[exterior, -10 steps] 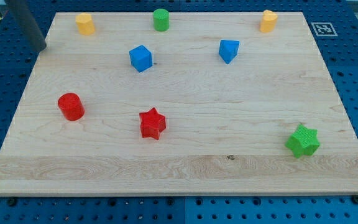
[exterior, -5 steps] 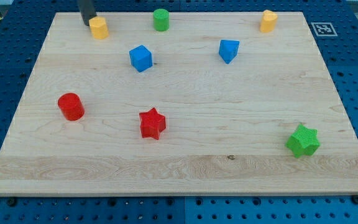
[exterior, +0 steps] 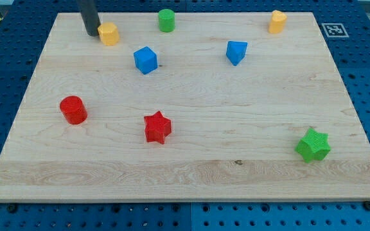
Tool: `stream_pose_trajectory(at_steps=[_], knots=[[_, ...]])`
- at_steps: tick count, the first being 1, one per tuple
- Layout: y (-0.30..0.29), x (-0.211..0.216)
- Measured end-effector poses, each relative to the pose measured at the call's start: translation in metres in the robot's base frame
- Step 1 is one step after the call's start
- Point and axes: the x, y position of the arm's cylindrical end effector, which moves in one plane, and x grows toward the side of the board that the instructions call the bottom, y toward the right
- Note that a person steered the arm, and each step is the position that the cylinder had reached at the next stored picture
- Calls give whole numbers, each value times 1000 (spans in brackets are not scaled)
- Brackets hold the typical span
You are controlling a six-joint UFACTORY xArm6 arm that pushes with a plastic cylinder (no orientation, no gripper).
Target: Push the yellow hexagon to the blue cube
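The yellow hexagon [exterior: 109, 33] sits near the top left of the wooden board [exterior: 191, 160]. My tip [exterior: 92, 33] stands right against the hexagon's left side. The blue cube [exterior: 145, 59] lies a short way down and to the right of the hexagon, apart from it.
A second blue block [exterior: 236, 51] lies right of the cube. A green cylinder [exterior: 166, 20] and another yellow block [exterior: 277, 21] stand along the top edge. A red cylinder [exterior: 73, 110], a red star [exterior: 157, 127] and a green star [exterior: 313, 145] lie lower down.
My tip came from the board's left edge to the hexagon's upper left and pushed it. The hexagon has slid down and to the right, towards the blue cube.
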Motion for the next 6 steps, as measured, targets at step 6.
stream_pose_trajectory(at_steps=[6], knots=[[100, 40]])
